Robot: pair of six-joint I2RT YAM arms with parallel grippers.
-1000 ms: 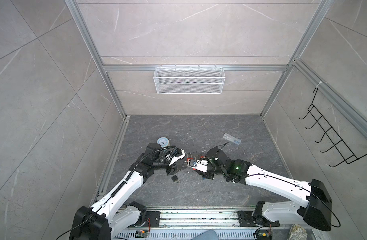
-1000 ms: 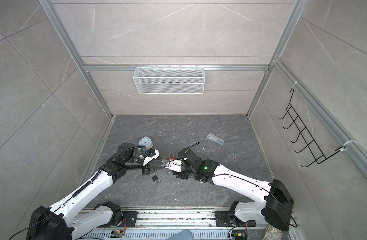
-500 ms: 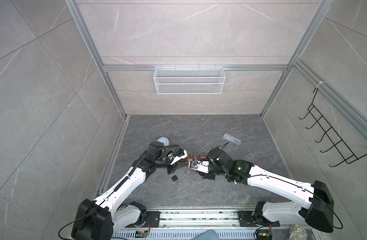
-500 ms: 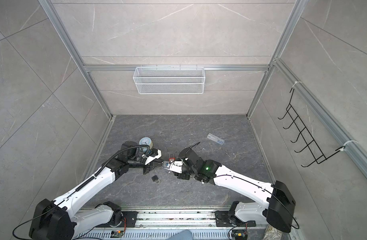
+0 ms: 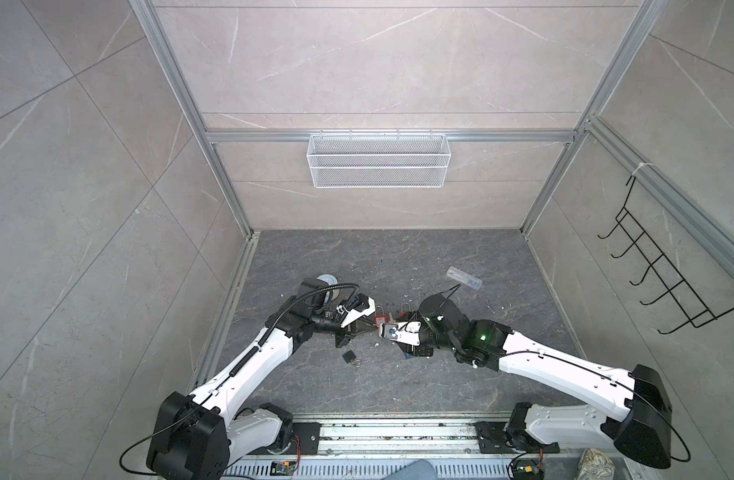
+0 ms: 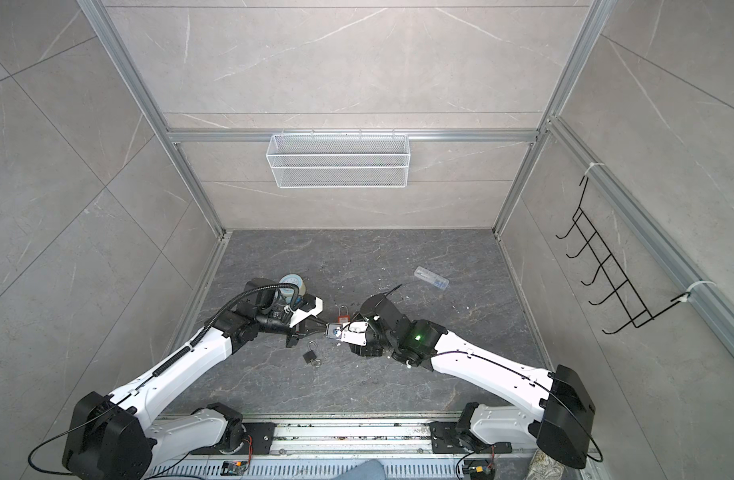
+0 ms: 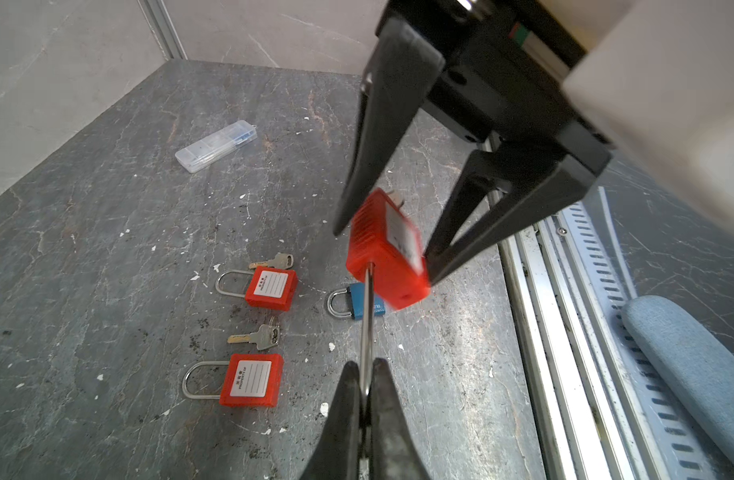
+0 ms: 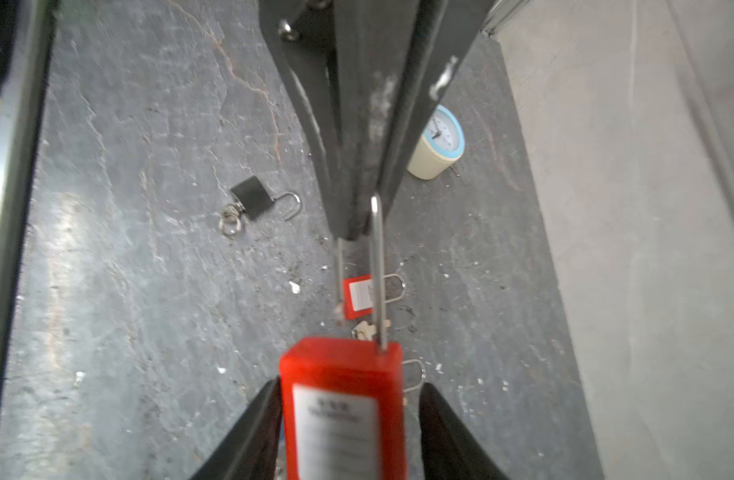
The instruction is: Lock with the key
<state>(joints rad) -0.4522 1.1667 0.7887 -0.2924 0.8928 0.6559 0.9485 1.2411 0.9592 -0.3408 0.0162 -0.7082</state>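
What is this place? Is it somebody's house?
Probably a robot testing booth, not a house: two robot arms on a rail, tile panels in a bare metal frame, and red padlocks lying on the floor.

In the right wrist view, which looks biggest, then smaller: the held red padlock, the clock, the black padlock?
1. held red padlock, but it is nearest the camera, so its true size is unsure.
2. clock.
3. black padlock.

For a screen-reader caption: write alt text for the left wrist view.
The left gripper is shut on the steel shackle of a red plastic padlock, while the right gripper's black fingers flank its body. On the grey stone floor lie more padlocks and keys.
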